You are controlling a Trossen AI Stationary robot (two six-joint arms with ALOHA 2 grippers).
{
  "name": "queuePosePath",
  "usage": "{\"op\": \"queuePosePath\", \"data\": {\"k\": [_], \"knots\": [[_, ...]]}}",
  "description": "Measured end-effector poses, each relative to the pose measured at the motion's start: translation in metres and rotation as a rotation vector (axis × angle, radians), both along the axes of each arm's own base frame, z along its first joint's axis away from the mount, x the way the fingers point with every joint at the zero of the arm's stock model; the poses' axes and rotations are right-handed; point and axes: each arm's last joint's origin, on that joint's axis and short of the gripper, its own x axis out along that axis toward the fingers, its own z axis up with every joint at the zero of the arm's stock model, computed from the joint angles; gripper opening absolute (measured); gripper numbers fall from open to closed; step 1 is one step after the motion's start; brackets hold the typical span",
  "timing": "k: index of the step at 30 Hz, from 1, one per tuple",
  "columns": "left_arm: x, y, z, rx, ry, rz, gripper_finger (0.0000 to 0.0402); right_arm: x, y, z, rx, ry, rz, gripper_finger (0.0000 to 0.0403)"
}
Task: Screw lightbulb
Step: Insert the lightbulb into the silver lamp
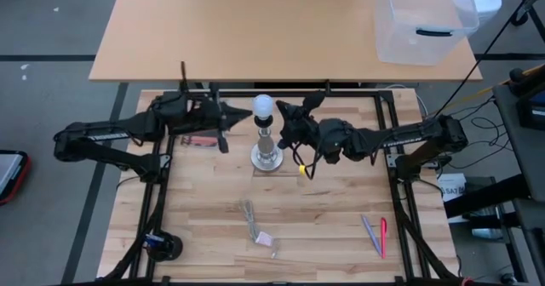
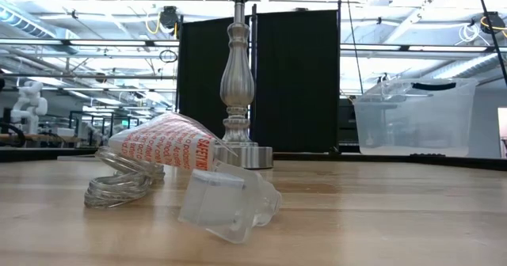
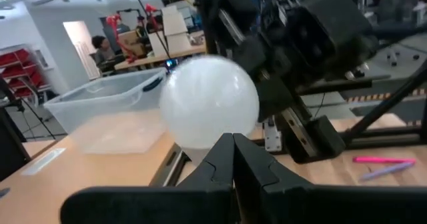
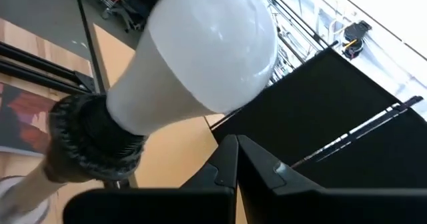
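Frosted white bulb: the lightbulb (image 1: 264,106) sits on top of the silver stand (image 1: 266,156), its narrow end inside the black socket (image 4: 87,141).
Where it is: near the middle of the wooden table (image 1: 324,226), between my two grippers.
How it looks: smooth, matte white, a round globe tapering toward the socket; upright from above, no crack or mark that I can see. My right wrist view shows the taper meeting the ribbed socket collar with no thread showing.
Progress: judging by that, the bulb looks seated, so most or all of the screwing seems done. I cannot tell whether it is fully tight. What may be left is a last turn, or simply backing my arms away.
Left gripper (image 3: 233,159): fingers pressed together, holding nothing, tip just beside the globe on its left side and pointed at it.
Right gripper (image 4: 237,159): fingers likewise closed on nothing, just beside the bulb on its right side. I cannot tell whether either tip touches the glass.
Stand: turned metal post on a round base, standing straight in the low view.
Around it: a clear coiled cord (image 2: 119,187) with a red-lettered safety tag (image 2: 170,149) lies nearer the table's front, pens (image 1: 375,235) toward the right corner, a clear plastic bin (image 1: 426,22) on the desk beyond.
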Motion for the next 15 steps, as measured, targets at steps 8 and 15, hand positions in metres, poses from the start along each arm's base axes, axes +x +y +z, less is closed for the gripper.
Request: {"op": "queuePosePath", "data": {"k": [8,15], "knots": [[0.010,0.003,-0.006,0.007,0.019,0.003,0.0002,0.002,-0.011,0.000,-0.012,0.004,0.055,0.0000],[0.010,0.013,-0.008,0.004,0.027,0.041,0.0002,0.001,-0.002,0.000,-0.028,0.024,0.063,0.0000]]}}
